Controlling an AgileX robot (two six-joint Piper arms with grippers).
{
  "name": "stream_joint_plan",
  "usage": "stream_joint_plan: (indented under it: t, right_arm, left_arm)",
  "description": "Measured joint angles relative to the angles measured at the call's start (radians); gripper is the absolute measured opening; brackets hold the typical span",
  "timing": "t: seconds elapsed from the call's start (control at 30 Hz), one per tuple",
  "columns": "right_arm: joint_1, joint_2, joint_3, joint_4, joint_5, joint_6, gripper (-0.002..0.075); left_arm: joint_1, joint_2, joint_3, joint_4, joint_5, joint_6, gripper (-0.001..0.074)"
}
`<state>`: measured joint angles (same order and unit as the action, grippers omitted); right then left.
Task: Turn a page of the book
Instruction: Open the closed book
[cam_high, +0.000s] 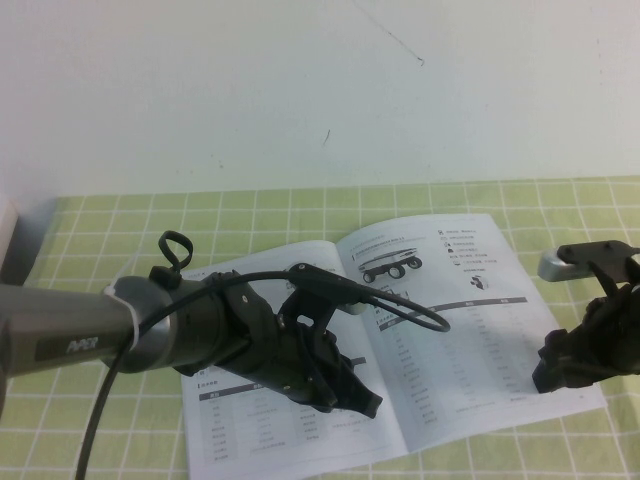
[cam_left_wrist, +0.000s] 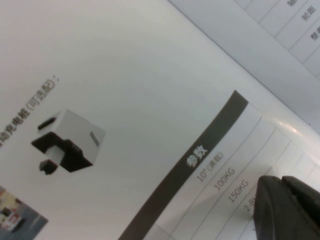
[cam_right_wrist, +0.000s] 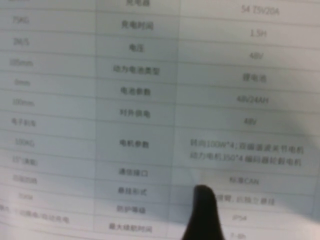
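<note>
The book (cam_high: 400, 340) lies open; left gripper (cam_high: 345, 385), jaws together, should press the left page; right gripper (cam_high: 560, 365), jaws apart, should pinch only one right sheet.

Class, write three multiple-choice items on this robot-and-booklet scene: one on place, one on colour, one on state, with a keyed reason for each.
1. The left gripper hovers over which page of the thin white stapled booklet?
A left page
B right page
C off the booklet

2. The checked tablecloth is:
A red
B blue
C green

3. The booklet is:
A closed
B open flat
C standing upright

Key: 1 A, it sits left of the spine; 2 C, green squares with white lines; 3 B, both pages face up. The right gripper is at the right page's edge.
</note>
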<state>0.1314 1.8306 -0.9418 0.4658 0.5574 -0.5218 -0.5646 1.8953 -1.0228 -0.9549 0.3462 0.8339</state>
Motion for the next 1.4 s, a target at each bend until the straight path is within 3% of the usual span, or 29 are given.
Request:
stream_joint_plan:
  t: [0.3, 0.73, 1.4]
  right_arm:
    - [0.0, 0.01, 0.0, 0.141, 0.01, -0.125, 0.0499]
    - [0.0, 0.013, 0.0, 0.162, 0.016, -0.151, 0.0496]
    - [-0.01, 0.06, -0.008, 0.341, 0.062, -0.328, 0.0491]
  left_arm:
    - [0.0, 0.0, 0.0, 0.0, 0.0, 0.009, -0.0004]
    - [0.0, 0.0, 0.0, -0.005, 0.0, 0.011, -0.0004]
    - [0.0, 0.0, 0.0, -0.017, 0.0, 0.013, -0.0004]
